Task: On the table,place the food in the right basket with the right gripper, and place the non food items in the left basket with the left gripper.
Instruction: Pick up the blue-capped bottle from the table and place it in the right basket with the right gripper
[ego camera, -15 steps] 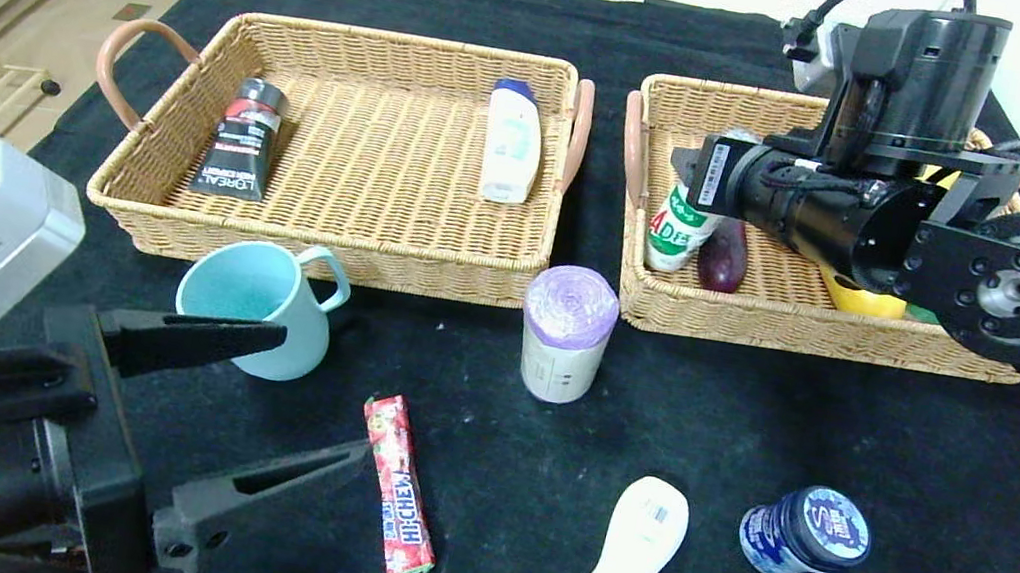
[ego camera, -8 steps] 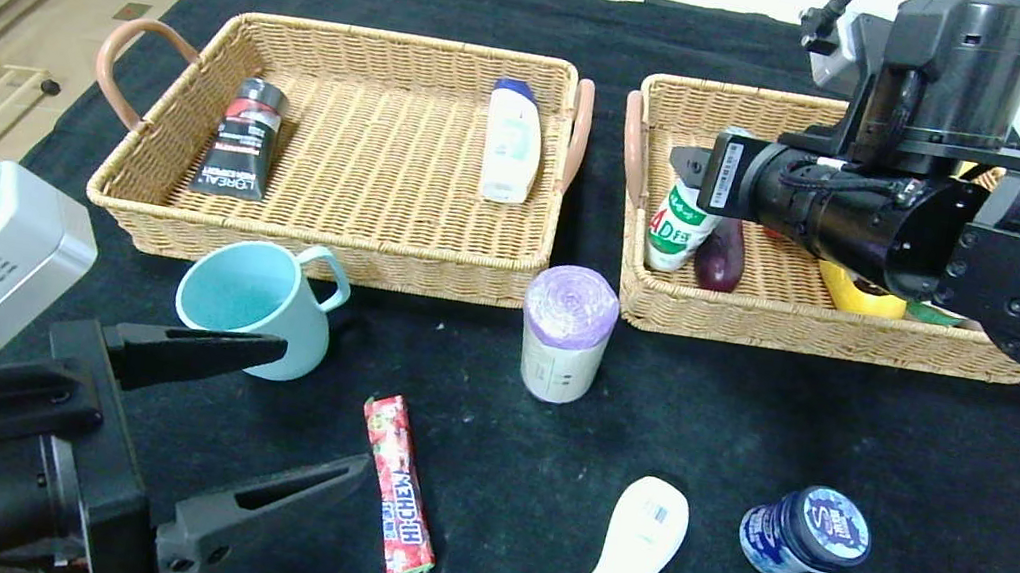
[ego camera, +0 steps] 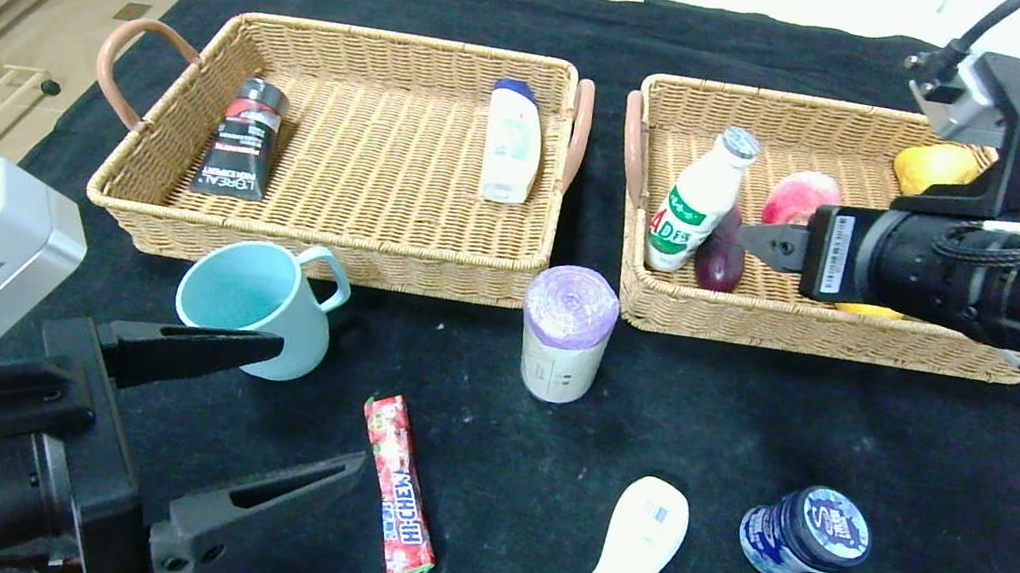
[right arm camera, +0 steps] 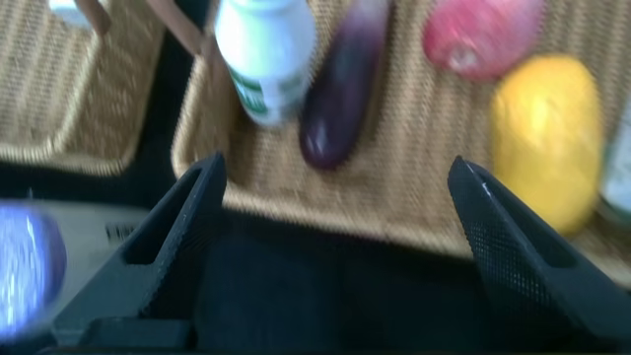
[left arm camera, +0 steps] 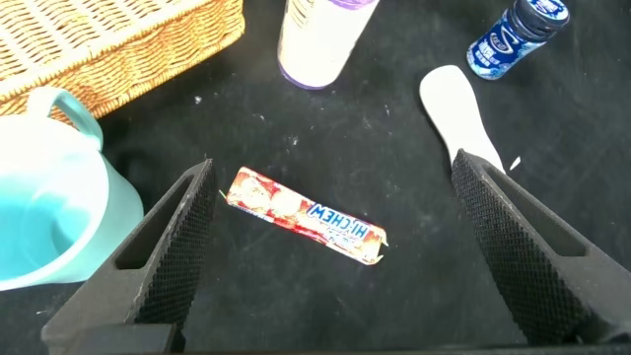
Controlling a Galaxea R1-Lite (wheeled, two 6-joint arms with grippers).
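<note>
Item: squat blue-lidded plastic jar (ego camera: 801, 545), table's five o'clock; light, rigid, slick — take around body. Right gripper (right arm camera: 335, 212) and left gripper (left arm camera: 335, 232): claws apart, empty.

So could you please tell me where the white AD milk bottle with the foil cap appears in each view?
Head view: white AD milk bottle with the foil cap, leaning in the right tan wicker basket.
Left wrist view: not in it.
Right wrist view: bottle at the top edge.
Shared landmark: the dark purple eggplant beside it.
</note>
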